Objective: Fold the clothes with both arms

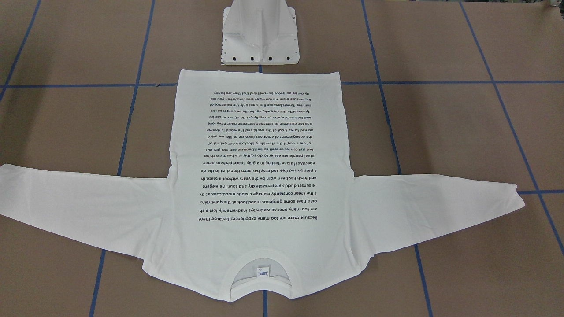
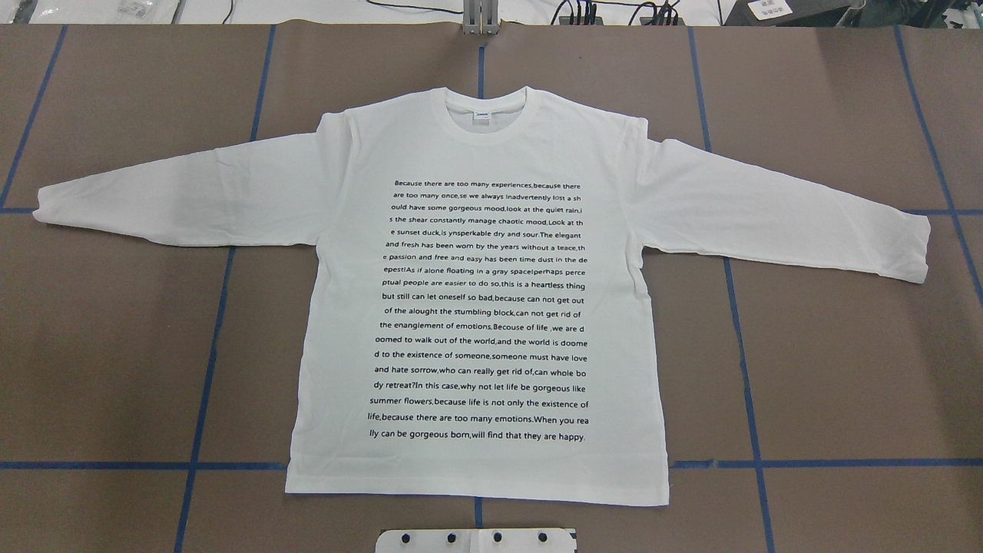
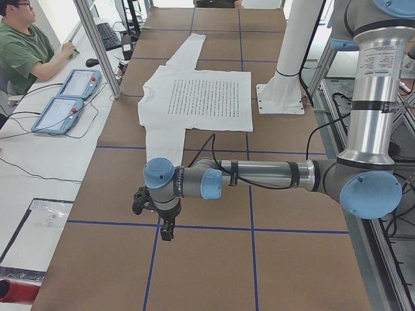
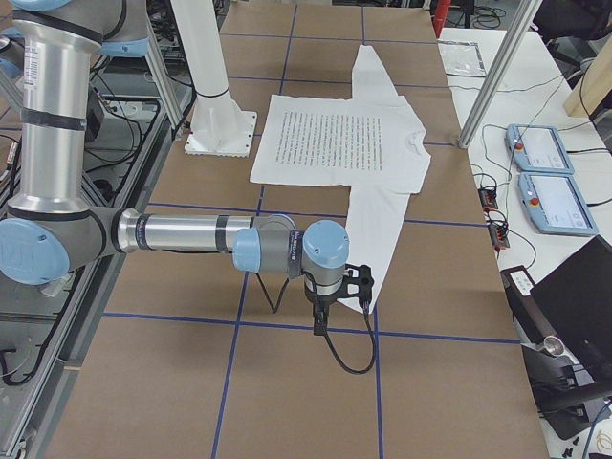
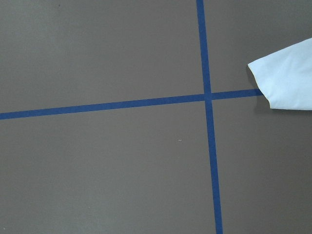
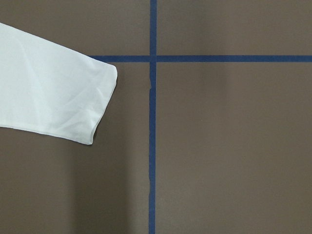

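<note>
The clothes are one white long-sleeved T-shirt [image 2: 338,307] lying flat on the brown table, black text side up, both sleeves spread wide. Its collar [image 2: 486,115] points away from the robot and its hem lies near the pedestal. The left arm's gripper [image 3: 155,214] hovers over the table just past the left sleeve's cuff [image 5: 287,78]. At the other end, the right arm's gripper [image 4: 335,287] hovers just past the right cuff [image 6: 48,97]. Both grippers show only in the side views, so I cannot tell whether either is open or shut. No fingers appear in the wrist views.
The white pedestal base [image 1: 260,39] stands at the table's edge by the hem. Blue tape lines [image 2: 223,292] grid the table. A seated person [image 3: 26,52] and teach pendants [image 3: 68,91] are at a side desk beyond the collar. Aluminium posts [image 4: 497,72] rise there.
</note>
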